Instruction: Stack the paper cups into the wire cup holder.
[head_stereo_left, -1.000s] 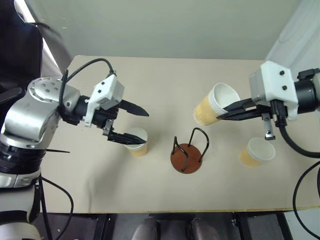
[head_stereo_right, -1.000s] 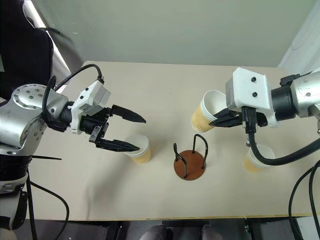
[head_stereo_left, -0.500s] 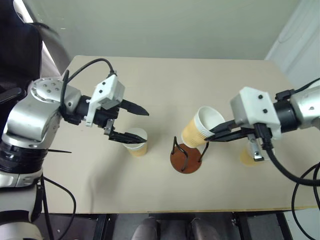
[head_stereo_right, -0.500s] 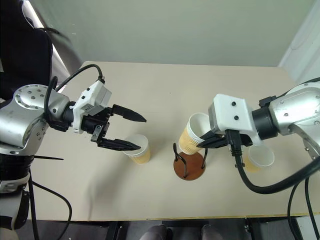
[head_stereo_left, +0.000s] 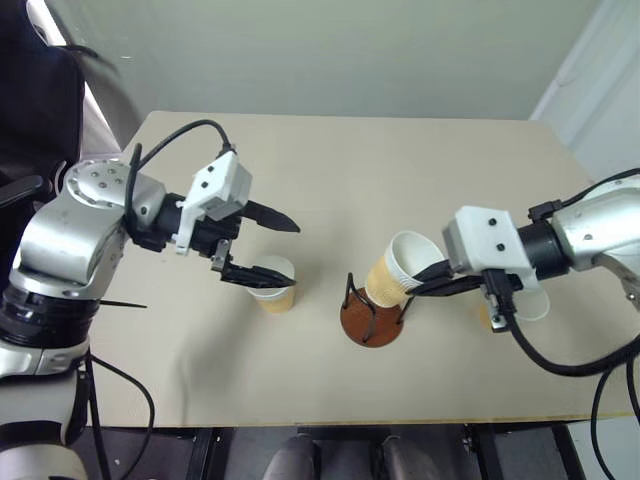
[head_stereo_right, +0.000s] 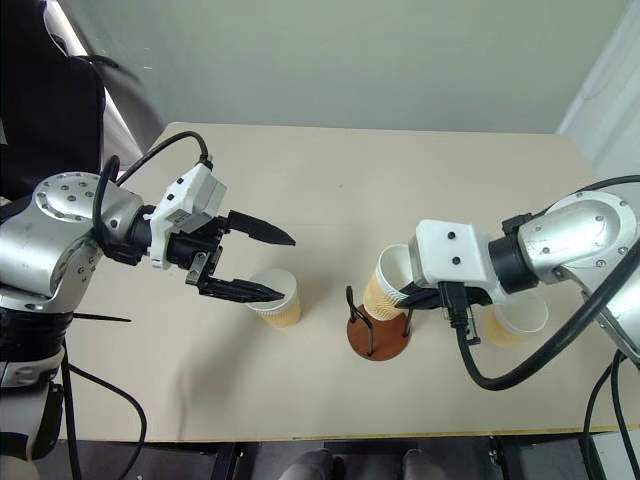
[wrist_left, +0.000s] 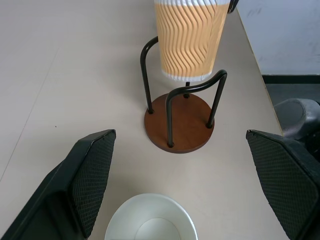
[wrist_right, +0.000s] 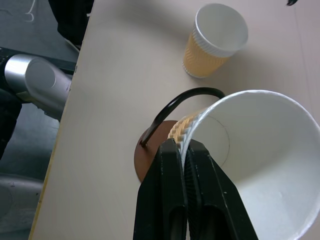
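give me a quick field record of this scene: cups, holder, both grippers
held cup: tan-yellow paper cup, tilted, pinched at its rim by the right gripper, bottom between the wire loops, above the base
holder: reddish-brown disc holder with black wire loops, no cup seated
left gripper: open, over a standing cup
third cup: standing beside the right arm

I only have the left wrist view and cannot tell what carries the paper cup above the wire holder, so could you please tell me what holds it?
Observer: The right gripper is shut on the rim of that tan-yellow ribbed paper cup, one finger inside, one outside.
Operator: Thank you; is there a third cup anywhere?
Observer: Yes, another tan-yellow paper cup stands on the beige table, on the robot's right of the black wire cup holder with a round reddish-brown base.
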